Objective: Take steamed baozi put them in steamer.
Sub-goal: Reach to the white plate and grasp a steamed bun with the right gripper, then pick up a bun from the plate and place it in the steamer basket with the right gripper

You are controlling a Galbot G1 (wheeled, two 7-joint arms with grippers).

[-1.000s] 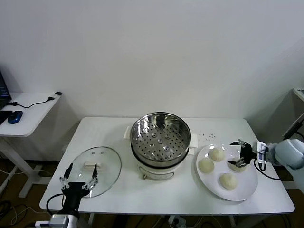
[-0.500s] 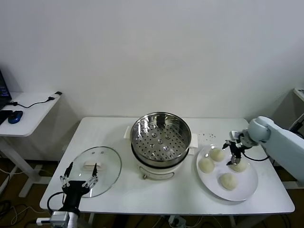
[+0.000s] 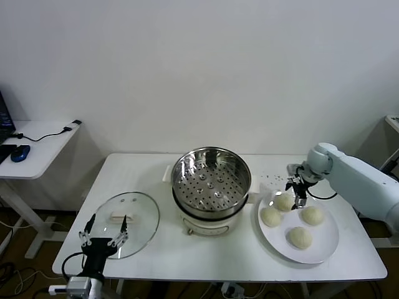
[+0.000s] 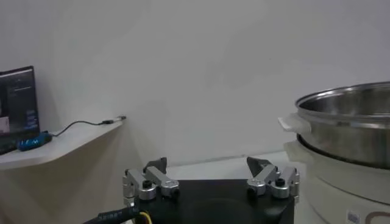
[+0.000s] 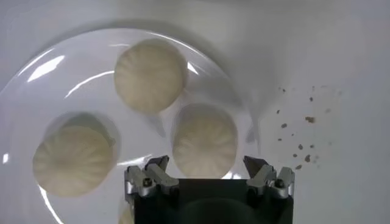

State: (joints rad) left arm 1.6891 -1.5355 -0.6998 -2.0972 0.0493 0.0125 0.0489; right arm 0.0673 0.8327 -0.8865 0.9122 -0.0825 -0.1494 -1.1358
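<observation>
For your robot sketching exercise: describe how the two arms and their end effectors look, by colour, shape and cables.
The right arm is a smooth, rounded pale grey-white shell with a black cable near the wrist. Each end effector, right and left, is black with two silver-jointed, dark-tipped fingers. A black cable loops beside the left one.

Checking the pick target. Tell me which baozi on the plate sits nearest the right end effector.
The baozi at the plate's far edge, second closest to the steamer; the right end effector hangs open just above it. The other three lie farther off.
</observation>
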